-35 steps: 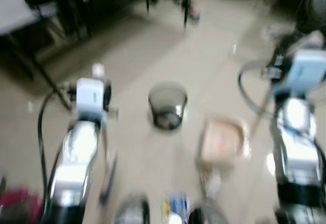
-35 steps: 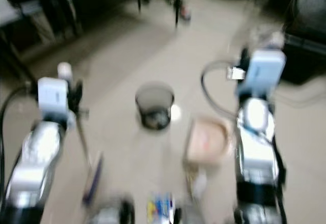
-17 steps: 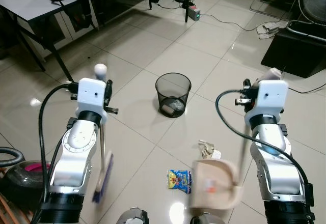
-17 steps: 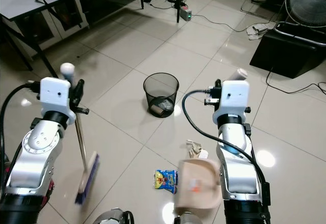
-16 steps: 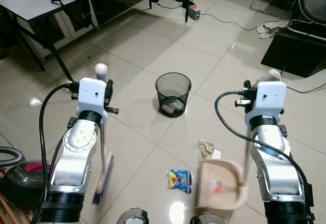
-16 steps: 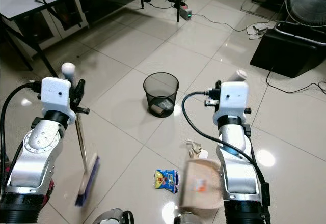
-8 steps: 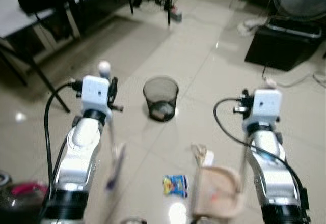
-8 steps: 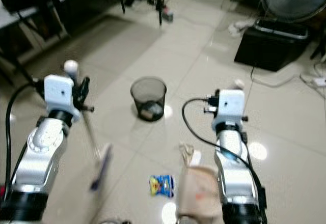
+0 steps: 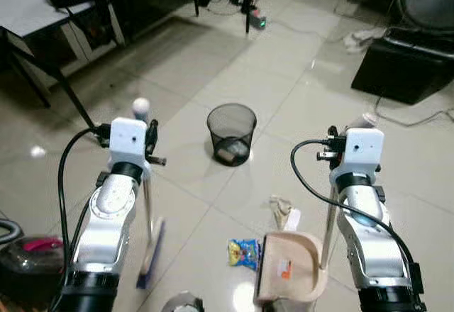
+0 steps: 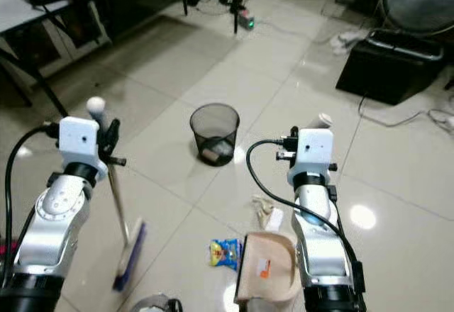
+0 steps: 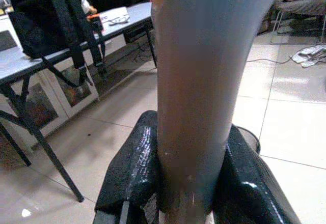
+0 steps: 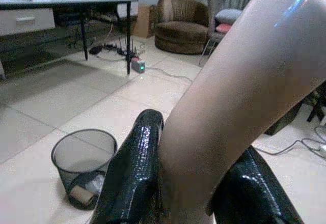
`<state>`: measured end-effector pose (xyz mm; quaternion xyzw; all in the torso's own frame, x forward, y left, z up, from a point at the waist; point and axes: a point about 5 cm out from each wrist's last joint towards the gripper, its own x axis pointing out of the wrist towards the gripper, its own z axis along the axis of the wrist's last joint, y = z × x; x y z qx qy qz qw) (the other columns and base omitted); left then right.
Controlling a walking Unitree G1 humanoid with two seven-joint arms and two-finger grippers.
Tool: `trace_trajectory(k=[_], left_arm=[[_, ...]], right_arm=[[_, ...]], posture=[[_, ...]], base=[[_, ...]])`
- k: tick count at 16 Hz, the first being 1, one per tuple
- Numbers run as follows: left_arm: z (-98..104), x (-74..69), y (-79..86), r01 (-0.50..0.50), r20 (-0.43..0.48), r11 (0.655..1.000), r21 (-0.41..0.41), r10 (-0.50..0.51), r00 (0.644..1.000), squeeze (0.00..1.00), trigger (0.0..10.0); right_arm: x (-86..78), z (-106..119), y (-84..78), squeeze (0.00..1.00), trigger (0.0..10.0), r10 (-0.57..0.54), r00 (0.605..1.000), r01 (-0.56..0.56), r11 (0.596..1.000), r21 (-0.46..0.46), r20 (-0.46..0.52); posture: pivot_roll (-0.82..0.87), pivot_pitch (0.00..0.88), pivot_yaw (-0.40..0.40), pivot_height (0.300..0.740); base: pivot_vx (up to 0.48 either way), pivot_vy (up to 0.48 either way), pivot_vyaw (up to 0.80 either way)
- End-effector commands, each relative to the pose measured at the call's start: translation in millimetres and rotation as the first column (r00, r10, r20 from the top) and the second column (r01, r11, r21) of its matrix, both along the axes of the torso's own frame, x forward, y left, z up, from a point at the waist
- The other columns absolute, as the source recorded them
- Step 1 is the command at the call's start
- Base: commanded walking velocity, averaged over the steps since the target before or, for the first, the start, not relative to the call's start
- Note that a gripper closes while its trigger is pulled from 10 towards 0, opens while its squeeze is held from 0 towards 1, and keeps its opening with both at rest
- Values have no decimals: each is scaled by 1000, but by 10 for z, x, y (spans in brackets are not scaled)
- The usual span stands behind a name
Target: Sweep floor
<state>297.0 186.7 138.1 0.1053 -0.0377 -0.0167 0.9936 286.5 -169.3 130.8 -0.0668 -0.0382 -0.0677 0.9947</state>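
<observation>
We stand on a glossy beige tiled floor (image 9: 213,85) with a black wire-mesh wastebasket (image 9: 231,133) well ahead. Our left gripper (image 11: 191,183) is clenched round the thin metal handle of the blue-bristled broom (image 9: 152,254), whose head rests on the tiles just inside our left arm, the handle rising nearly upright. Our right gripper (image 12: 183,183) grasps the pale upright handle of the beige plastic dustpan (image 9: 289,276), which sits low by our right side with its mouth facing leftward.

The litter lies between the two tools: a small blue and yellow snack wrapper (image 9: 244,251) just beside the pan's mouth, and a crumpled whitish paper scrap (image 9: 282,211) a little farther ahead. We judge that the broom should travel rightward, driving the wrapper toward the pan.
</observation>
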Motion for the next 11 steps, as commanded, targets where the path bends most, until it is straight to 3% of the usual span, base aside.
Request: trace_trajectory(k=[1, 6, 11], left_arm=[[82, 6, 9, -5, 46, 1000, 12, 5, 999, 0, 10000], [54, 19, -12, -16, 32, 1000, 6, 16, 999, 0, 10000], [23, 145, -30, -57, 20, 998, 9, 57, 998, 0, 10000]], right_arm=[[8, 69, -40, 0, 10000, -6, 999, 6, 1000, -13, 41], [51, 120, -102, 0, 10000, 5, 998, 0, 997, -71, 67], [291, 100, -138, 0, 10000, 24, 994, -12, 994, -112, 105]], posture=[[-88, 122, 33, 740], [-93, 137, 34, 740], [-70, 210, 31, 740]], base=[[0, 0, 0], [0, 0, 0], [0, 0, 0]])
